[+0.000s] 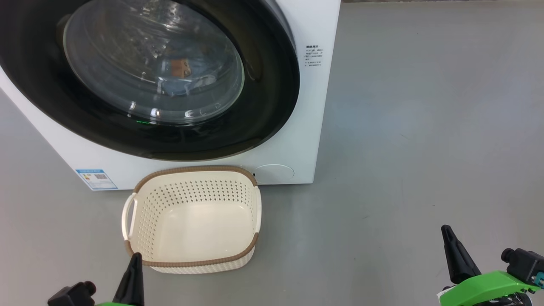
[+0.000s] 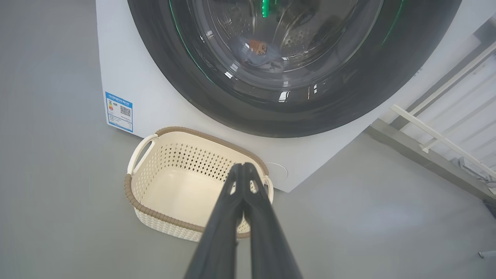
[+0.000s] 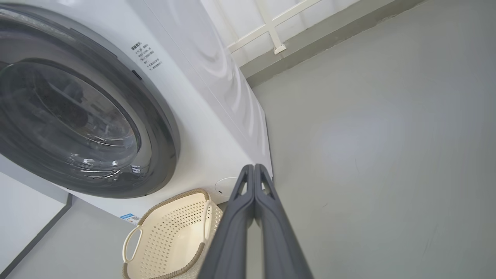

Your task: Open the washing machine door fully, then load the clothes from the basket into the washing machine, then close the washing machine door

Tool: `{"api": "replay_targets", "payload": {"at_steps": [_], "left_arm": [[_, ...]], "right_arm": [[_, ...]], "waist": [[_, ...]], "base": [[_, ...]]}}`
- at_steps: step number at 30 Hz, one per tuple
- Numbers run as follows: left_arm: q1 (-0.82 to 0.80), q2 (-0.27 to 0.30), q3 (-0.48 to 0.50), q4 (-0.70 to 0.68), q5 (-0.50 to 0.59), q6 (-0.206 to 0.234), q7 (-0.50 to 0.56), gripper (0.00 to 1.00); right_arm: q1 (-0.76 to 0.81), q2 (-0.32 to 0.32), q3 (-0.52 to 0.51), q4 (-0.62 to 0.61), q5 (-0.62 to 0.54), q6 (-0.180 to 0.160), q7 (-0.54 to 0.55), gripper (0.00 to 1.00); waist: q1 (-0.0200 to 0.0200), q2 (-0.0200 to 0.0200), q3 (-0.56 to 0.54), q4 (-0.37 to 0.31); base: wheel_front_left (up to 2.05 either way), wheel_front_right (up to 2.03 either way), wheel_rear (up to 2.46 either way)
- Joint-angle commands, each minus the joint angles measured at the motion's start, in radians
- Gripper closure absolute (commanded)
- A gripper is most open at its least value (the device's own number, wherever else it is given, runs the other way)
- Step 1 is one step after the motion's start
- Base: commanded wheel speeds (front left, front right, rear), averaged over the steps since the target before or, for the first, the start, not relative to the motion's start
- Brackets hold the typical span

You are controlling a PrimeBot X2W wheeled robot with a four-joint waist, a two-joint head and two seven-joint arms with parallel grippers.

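Grey floor (image 1: 416, 140) spreads wide right of the washing machine (image 1: 297, 142) and basket (image 1: 191, 191).

- My left gripper (image 1: 135, 259) has two long, matte black fingers (image 2: 221, 232) that taper to a sharp point, each with a small triangular cut-out near the tip.
- My right gripper (image 1: 446, 231) is built the same.
- Its fingers (image 3: 279, 240) look dark grey.
- A bright green shell (image 1: 484, 287) sits behind them.
- A black knobbed block (image 1: 522, 263) is beside the shell.

I count: one washing machine (image 1: 314, 106), one door (image 1: 263, 106), one basket (image 1: 191, 169), one left gripper (image 2: 243, 166), one right gripper (image 3: 254, 167); clothes (image 1: 187, 80) inside uncountable.
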Motion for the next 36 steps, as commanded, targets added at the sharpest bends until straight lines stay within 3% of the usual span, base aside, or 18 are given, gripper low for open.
{"api": "replay_targets", "payload": {"at_steps": [1,36], "left_arm": [[-0.026,0.014,0.016,-0.023,-0.024,0.0,0.004,1.0],[-0.048,0.018,0.058,-0.031,-0.382,-0.001,0.102,1.0]], "right_arm": [[-0.007,-0.01,-0.006,-0.028,0.023,-0.001,0.007,1.0],[-0.016,0.031,-0.038,-0.064,0.342,-0.003,0.111,1.0]], "waist": [[-0.0001,0.0,-0.001,0.0],[-0.0001,0.0,-0.027,-0.001]], "base": [[0.0,0.0,0.0],[0.0,0.0,0.0]]}}
